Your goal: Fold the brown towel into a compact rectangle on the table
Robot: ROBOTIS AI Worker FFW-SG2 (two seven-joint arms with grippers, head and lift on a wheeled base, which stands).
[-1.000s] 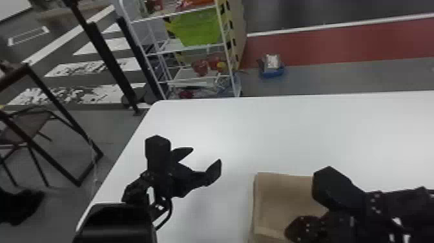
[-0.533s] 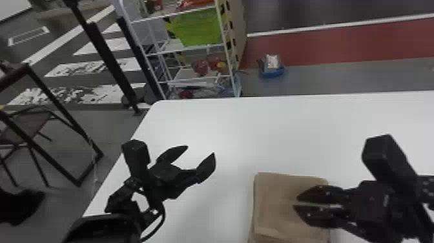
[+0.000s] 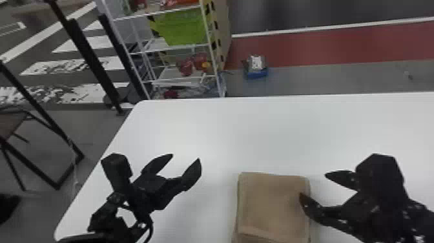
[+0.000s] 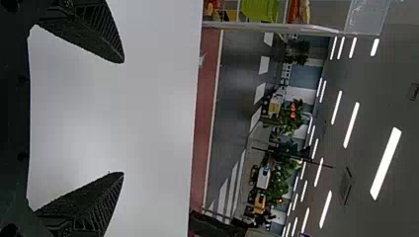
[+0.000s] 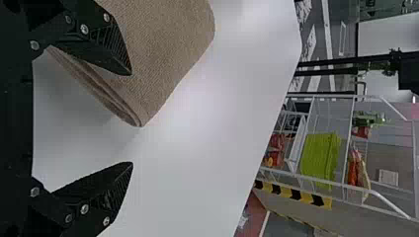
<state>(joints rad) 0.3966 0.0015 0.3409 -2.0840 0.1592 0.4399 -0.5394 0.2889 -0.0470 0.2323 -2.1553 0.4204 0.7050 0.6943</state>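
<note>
Brown towel (image 3: 273,203) folded on white table (image 3: 206,135), left fingers spread, right fingers spread near it.

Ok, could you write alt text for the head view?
A brown towel lies folded on a white table. The open right gripper is at its right side, one of the fingers overlapping its edge; the open left gripper hangs off to the left. A white rack stands beyond.

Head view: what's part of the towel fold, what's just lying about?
Job:
- brown towel
- white table
- left pincer
- right pincer

Just about:
- white rack
- green bin on it
- blue tray on the floor
</note>
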